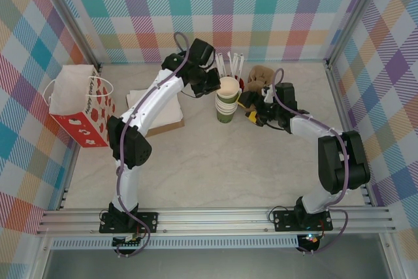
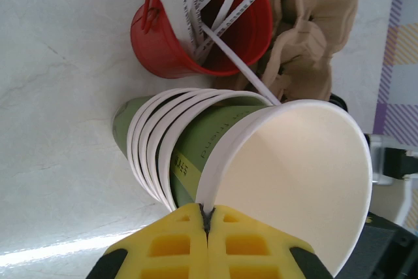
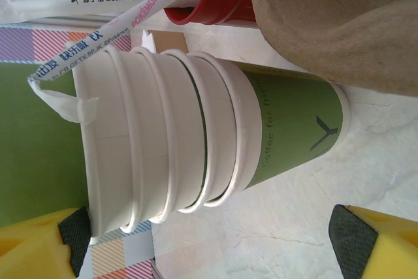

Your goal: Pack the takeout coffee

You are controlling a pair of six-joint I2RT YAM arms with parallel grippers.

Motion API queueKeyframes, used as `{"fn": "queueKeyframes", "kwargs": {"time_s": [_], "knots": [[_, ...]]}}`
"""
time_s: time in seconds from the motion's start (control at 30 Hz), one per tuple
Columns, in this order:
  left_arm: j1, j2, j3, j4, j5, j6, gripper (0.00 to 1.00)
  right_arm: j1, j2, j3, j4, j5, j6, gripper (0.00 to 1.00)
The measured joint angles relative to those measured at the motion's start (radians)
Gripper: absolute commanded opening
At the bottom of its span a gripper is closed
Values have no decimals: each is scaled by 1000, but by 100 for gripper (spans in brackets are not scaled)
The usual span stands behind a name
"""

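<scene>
The left arm (image 1: 155, 104) and the right arm (image 1: 312, 127) are each built of smooth white tubular links joined by chunky black cylindrical joint housings (image 1: 343, 160). Each stands on a black base plate (image 1: 128, 221), and a thin purple cable (image 1: 119, 178) loops along the outside from joint to joint. The left gripper (image 2: 208, 220) has bright yellow moulded plastic fingers with shallow rectangular recesses and black corners, while the right gripper (image 3: 209, 243) has yellow fingers faced with black pads (image 3: 343, 227).

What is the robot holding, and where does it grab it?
Jaws of the left gripper pinch the top cup by its rim. The right gripper, jaws open, holds nothing.
</scene>
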Motion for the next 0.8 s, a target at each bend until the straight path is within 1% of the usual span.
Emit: {"fn": "queueKeyframes", "kwargs": {"time_s": [0.27, 0.53, 0.7, 0.8], "knots": [[10, -31, 0, 4, 4, 0, 4, 0, 0, 18, -32, 2, -30, 95], [34, -130, 0, -3, -7, 3, 4, 0, -8, 69, -117, 13, -81, 96], [37, -205, -5, -16, -31, 36, 5, 0, -90, 117, -232, 41, -161, 97], [36, -275, -63, -21, -42, 69, 6, -3, -168, 155, -343, 87, -235, 98]]}}
